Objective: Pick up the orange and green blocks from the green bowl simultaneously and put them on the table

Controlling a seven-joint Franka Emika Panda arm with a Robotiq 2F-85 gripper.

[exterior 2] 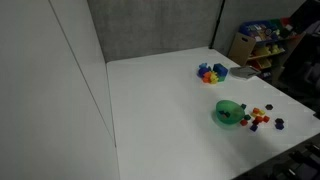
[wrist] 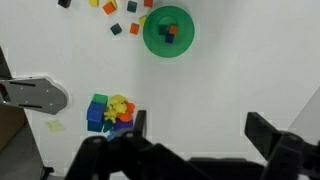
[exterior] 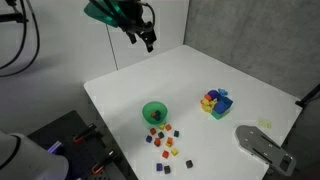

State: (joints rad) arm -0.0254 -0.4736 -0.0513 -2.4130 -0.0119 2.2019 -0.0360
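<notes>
The green bowl (exterior: 155,113) stands on the white table (exterior: 200,75) near its front edge. It also shows in an exterior view (exterior 2: 229,113) and in the wrist view (wrist: 168,31), where small orange and green blocks (wrist: 168,31) lie inside it. My gripper (exterior: 147,38) hangs high above the table's far side, well away from the bowl. In the wrist view its fingers (wrist: 198,133) are spread wide with only bare table between them.
Several loose small coloured blocks (exterior: 166,143) lie beside the bowl. A multicoloured block cluster (exterior: 215,102) sits further along the table. A grey-white flat object (exterior: 262,145) lies at the table's corner. Shelves with items (exterior 2: 258,40) stand beyond the table.
</notes>
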